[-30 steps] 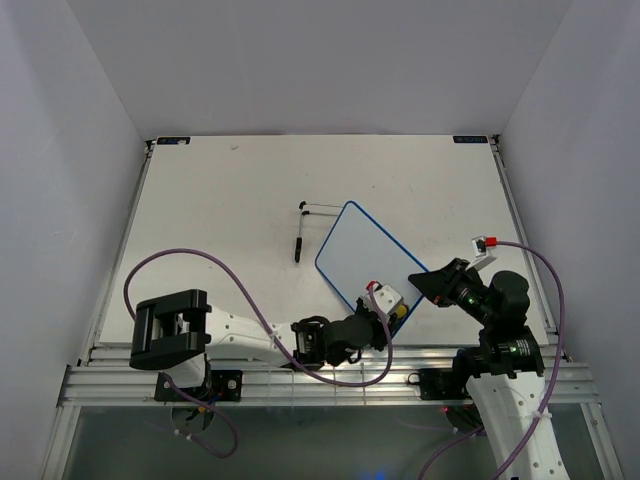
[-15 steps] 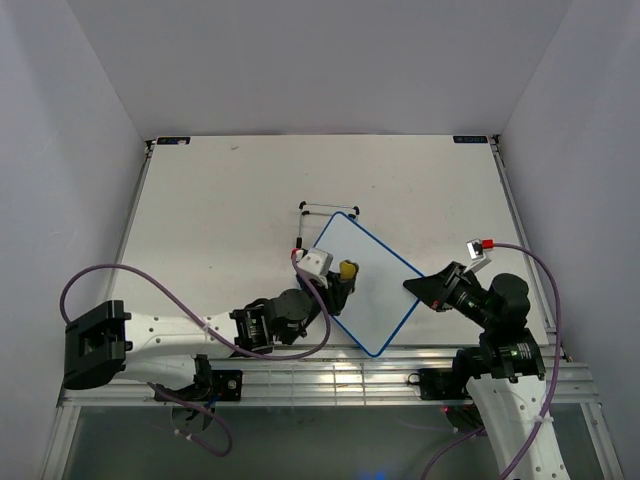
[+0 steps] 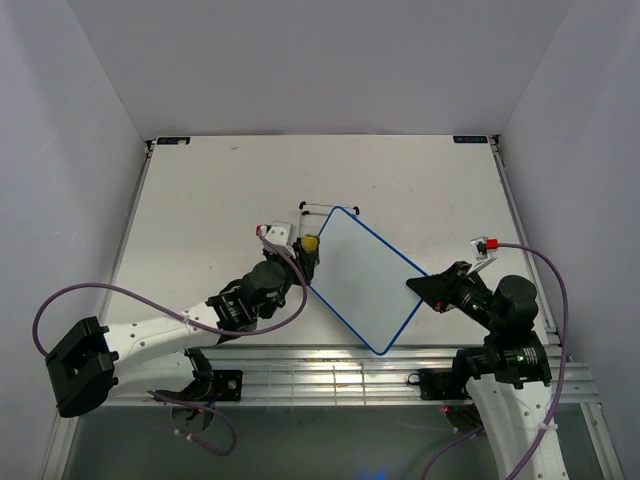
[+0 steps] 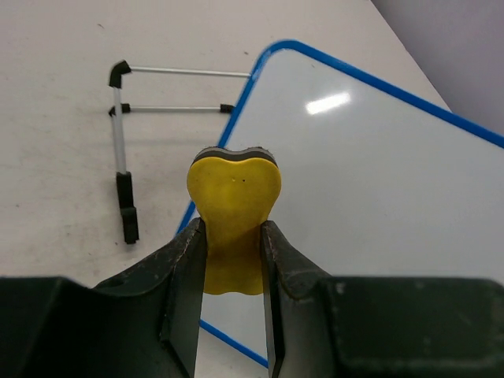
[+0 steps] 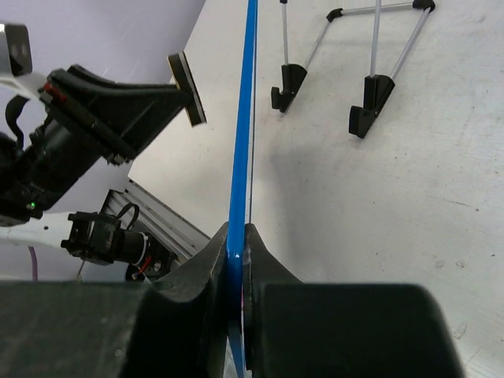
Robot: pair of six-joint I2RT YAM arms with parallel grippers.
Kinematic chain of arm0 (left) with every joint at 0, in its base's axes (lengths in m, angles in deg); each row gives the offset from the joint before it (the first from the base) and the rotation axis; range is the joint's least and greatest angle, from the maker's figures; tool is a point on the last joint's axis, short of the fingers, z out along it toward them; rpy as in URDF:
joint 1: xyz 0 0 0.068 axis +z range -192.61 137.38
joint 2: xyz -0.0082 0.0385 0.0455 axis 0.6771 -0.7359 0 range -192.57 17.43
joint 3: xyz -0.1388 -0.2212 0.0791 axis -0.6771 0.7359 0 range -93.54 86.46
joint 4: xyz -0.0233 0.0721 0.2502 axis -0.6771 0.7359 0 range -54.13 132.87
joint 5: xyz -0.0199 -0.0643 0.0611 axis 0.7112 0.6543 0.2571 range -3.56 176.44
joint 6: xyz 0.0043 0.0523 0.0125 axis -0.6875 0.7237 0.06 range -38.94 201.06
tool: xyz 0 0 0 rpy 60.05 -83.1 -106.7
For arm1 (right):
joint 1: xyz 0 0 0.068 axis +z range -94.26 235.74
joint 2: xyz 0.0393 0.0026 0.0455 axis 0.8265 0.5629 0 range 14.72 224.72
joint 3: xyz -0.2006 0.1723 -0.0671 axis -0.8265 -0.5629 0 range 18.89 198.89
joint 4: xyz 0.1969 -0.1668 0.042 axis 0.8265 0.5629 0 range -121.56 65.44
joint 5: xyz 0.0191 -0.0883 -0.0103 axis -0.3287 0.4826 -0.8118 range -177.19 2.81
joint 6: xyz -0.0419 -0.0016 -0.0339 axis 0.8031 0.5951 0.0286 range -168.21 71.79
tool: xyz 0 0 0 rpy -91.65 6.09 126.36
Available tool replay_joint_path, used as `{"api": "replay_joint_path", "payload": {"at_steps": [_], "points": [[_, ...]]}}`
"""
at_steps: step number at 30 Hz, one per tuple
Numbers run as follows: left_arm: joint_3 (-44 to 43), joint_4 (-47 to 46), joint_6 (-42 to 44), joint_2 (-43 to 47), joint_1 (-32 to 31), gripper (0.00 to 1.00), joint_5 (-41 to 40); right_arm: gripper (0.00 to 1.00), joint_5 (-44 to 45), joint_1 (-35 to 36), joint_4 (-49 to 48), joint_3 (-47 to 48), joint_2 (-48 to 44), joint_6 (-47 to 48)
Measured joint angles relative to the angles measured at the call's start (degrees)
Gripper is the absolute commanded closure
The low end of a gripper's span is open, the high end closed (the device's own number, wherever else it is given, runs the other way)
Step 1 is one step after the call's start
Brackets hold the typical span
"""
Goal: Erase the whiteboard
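Count on the white table [image 3: 220,190]: two arms, one board, one eraser, one wire stand.

Left of the board: a purple cable [image 3: 100,300] loops along the left arm. The left gripper [image 3: 308,250] [image 4: 232,236] sits at the board's left edge. Its two black fingers [image 4: 189,260] are closed on one small yellow heart-shaped eraser with a dark felt underside [image 3: 311,242] [image 4: 234,189]. In the left wrist view the eraser overlaps the blue frame near the board's far left corner. In the right wrist view the eraser [image 5: 187,88] is off the board's face with a gap, so no contact is noted.

Just beyond that corner of the board: a thin metal wire stand with two black-tipped feet [image 3: 320,207] [image 4: 122,157] [image 5: 331,47] lies on the table. I cannot tell whether it joins the frame.

Centre: one small rectangular whiteboard with a blue rounded-corner frame [image 3: 365,280] [image 4: 378,173] [image 5: 242,157] is turned diagonally between the two grippers. Its face is plain white with one light glare spot.

Right of the board: the right gripper [image 3: 420,288] [image 5: 236,244] is clamped on the board's right edge, one finger on each face, with the board seen edge-on between them. A second purple cable [image 3: 545,270] arcs over the right arm.
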Motion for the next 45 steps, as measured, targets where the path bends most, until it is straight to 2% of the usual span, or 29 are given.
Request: {"api": "replay_joint_path", "payload": {"at_steps": [5, 14, 21, 25, 31, 37, 40, 41, 43, 44, 45], "points": [[-0.02, 0.00, 1.77, 2.23, 5.88, 1.00, 3.58, 0.92, -1.07, 0.00, 2.78, 3.08, 0.02, 2.95], [-2.64, 3.39, 2.86, 0.66, 11.30, 1.00, 6.97, 0.92, -4.87, 0.28, 4.42, 4.94, 0.00, 7.39], [-6.62, 16.68, -3.91, 0.92, 16.37, 1.00, 3.54, 0.92, -0.98, 0.35, 5.51, 8.59, 0.20, 13.14], [-7.06, 25.66, -8.74, 0.63, 21.49, 1.00, 1.33, 0.92, 0.24, 0.35, 4.81, 9.97, 1.57, 14.93], [-7.96, 37.29, -17.33, -5.57, 28.98, 1.00, 0.17, 0.92, 0.09, 0.35, 2.97, 11.74, 5.99, 17.88], [-7.96, 45.79, -24.55, -10.67, 31.06, 0.99, -2.01, 0.92, -1.14, 0.35, -1.42, 13.55, 10.43, 20.65], [-7.74, 47.41, -27.12, -12.57, 31.95, 0.88, -2.12, 0.92, -1.97, 0.35, -3.85, 14.29, 12.76, 21.16], [-7.50, 47.56, -27.71, -13.16, 32.28, 0.76, -2.10, 0.92, -2.32, 0.35, -4.46, 14.75, 13.75, 21.22], [-6.97, 47.71, -28.68, -14.40, 32.61, 0.60, -2.05, 0.92, -2.91, 0.35, -5.75, 15.93, 15.85, 21.27], [-6.58, 47.74, -29.18, -15.08, 32.79, 0.49, -2.05, 0.92, -3.13, 0.35, -6.27, 16.55, 16.74, 21.24], [-6.29, 47.58, -29.59, -15.63, 32.89, 0.43, -2.19, 0.92, -3.39, 0.35, -7.19, 17.16, 17.70, 21.18]]}}
